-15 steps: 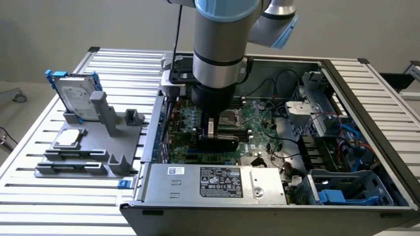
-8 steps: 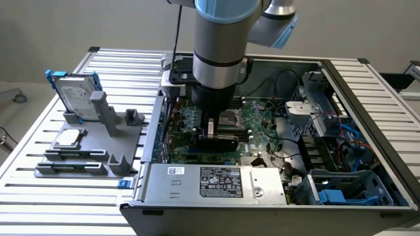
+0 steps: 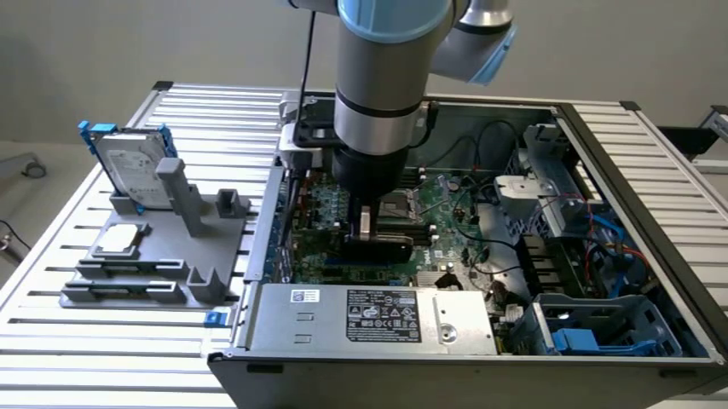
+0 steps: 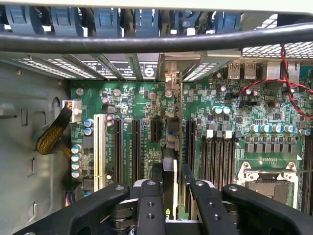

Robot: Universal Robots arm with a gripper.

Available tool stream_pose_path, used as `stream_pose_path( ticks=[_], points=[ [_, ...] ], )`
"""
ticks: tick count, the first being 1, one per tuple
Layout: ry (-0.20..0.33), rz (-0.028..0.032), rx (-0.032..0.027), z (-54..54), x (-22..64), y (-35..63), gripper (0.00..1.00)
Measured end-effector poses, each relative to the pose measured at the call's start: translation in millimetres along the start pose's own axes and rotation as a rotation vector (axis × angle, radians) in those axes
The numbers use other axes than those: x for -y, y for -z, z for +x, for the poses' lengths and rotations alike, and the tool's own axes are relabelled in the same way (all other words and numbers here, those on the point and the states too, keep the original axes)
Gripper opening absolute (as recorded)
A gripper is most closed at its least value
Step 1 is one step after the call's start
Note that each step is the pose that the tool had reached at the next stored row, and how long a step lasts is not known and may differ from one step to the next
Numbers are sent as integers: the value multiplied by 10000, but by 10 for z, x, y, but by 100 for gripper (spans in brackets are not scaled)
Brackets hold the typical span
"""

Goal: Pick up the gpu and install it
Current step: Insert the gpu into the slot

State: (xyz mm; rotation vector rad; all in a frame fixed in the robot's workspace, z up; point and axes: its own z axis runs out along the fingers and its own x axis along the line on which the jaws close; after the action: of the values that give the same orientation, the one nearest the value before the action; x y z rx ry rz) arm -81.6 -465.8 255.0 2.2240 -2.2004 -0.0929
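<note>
The gpu (image 3: pixel 381 247) hangs edge-down inside the open computer case (image 3: pixel 637 170), just above the green motherboard (image 3: pixel 455 213). My gripper (image 3: pixel 376 223) reaches straight down into the case and is shut on its upper edge. In the wrist view the gpu (image 4: pixel 169 147) runs edge-on between my black fingers (image 4: pixel 150 196). It lies along the row of black expansion slots (image 4: pixel 136 147), and its metal bracket end (image 4: pixel 171 78) is close to the case's rear slot openings. Whether its lower edge sits in a slot is hidden by the card itself.
A silver hard drive with a blue frame (image 3: pixel 131 166) and a small silver chip (image 3: pixel 119 241) rest on a grey fixture (image 3: pixel 148 273) at the exterior view's left. The power supply (image 3: pixel 376 315), CPU socket (image 4: pixel 266 183) and red-black wires (image 4: pixel 288 78) crowd the case.
</note>
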Motion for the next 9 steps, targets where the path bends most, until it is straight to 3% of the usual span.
stream_pose_path(
  ticks=[9],
  points=[
    [-1, -32, 21, 2, 1, -20, 27]
  ],
)
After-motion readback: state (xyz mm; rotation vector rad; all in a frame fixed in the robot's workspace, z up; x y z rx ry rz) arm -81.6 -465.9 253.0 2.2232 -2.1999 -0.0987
